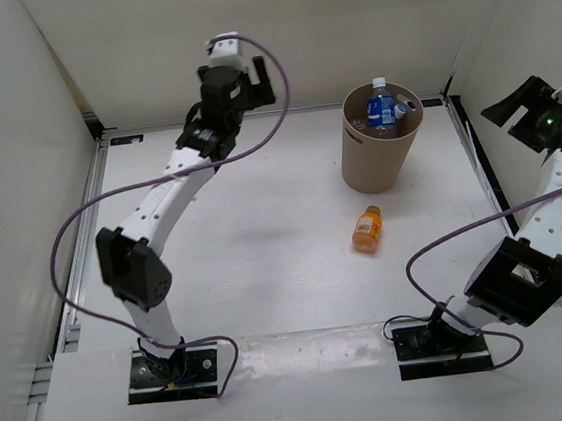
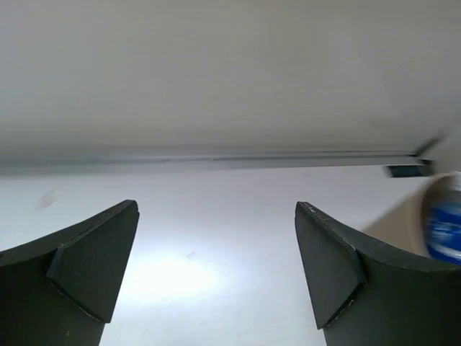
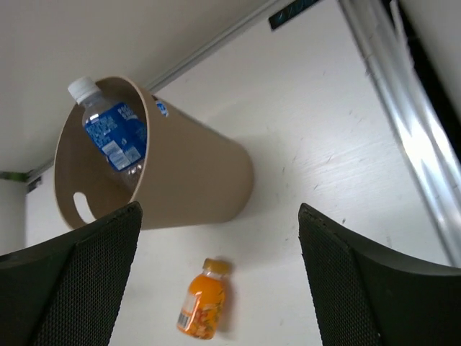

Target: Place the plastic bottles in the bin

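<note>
Left gripper: jaws spread wide, nothing between them, raised well to the left of the bin. Right gripper: jaws likewise apart and empty, off the bin's right side. Blue-labelled bottle stands inside the bin, cap above its rim. Orange bottle lies on the table near the bin's near side.

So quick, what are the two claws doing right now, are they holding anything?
Left gripper: open, holding nothing.
Right gripper: open, holding nothing.
</note>
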